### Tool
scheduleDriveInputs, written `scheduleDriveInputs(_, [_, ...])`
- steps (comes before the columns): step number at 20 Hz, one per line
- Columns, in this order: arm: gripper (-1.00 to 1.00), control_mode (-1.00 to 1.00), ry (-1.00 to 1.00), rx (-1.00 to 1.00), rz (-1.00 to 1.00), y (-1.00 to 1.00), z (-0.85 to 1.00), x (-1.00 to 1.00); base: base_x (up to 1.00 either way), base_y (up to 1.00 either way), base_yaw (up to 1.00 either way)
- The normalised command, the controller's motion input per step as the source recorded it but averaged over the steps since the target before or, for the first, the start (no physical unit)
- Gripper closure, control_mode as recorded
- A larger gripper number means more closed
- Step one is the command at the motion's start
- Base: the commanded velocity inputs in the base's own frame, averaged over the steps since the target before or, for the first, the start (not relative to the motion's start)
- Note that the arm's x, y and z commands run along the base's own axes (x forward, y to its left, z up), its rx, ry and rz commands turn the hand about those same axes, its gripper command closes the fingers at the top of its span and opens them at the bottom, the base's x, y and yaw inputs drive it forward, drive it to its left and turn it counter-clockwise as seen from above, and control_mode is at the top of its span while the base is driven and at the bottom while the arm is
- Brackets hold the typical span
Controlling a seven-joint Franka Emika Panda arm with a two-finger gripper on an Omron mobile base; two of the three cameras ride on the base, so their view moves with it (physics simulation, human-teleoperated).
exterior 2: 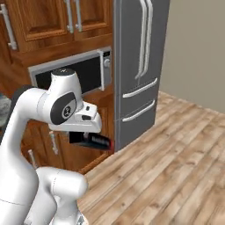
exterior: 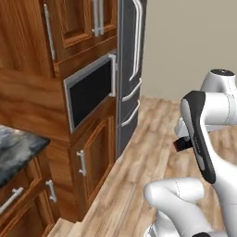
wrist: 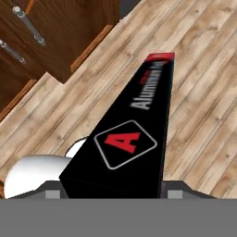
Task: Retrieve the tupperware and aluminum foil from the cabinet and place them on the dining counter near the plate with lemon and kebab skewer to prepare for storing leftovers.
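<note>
Aluminum foil (wrist: 129, 139) box clamped in the gripper (wrist: 111, 192), jaws pinching its near end, carried in the air above the wood floor (wrist: 199, 92).

Hand view: box's long axis runs from 6 o'clock up toward 1 o'clock, red end (wrist: 160, 57) farthest from the hand, pale lettering reading along the length, red "A" logo nearer the fingers. Base cabinet (wrist: 69, 32) with 2 bar handles sits at 11 o'clock.

Right base view: foil (exterior 2: 92, 140) hangs under the white hand, roughly level, red tip pointing to 3 o'clock toward the grey fridge (exterior 2: 140, 66). Microwave (exterior 2: 72, 72) behind the arm at 12 o'clock.

Left base view: just the foil's dark end (exterior: 178, 145) peeks out at 9 o'clock of the forearm. Marble counter (exterior: 16, 148) corner at 9 o'clock.
</note>
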Motion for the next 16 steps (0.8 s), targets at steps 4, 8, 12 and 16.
scheduleDriveInputs(4, [1.0,1.0,0.0,0.0,0.0,0.0,0.0,0.0,0.52,-0.05,-0.63])
scheduleDriveInputs(8, [1.0,1.0,0.0,0.0,0.0,0.0,0.0,0.0,0.54,0.0,-0.63])
scheduleDriveInputs(12, [1.0,1.0,0.0,0.0,0.0,0.0,0.0,0.0,0.49,0.0,-0.65])
scheduleDriveInputs(16, [1.0,1.0,0.0,0.0,0.0,0.0,0.0,0.0,0.5,0.0,-0.65])
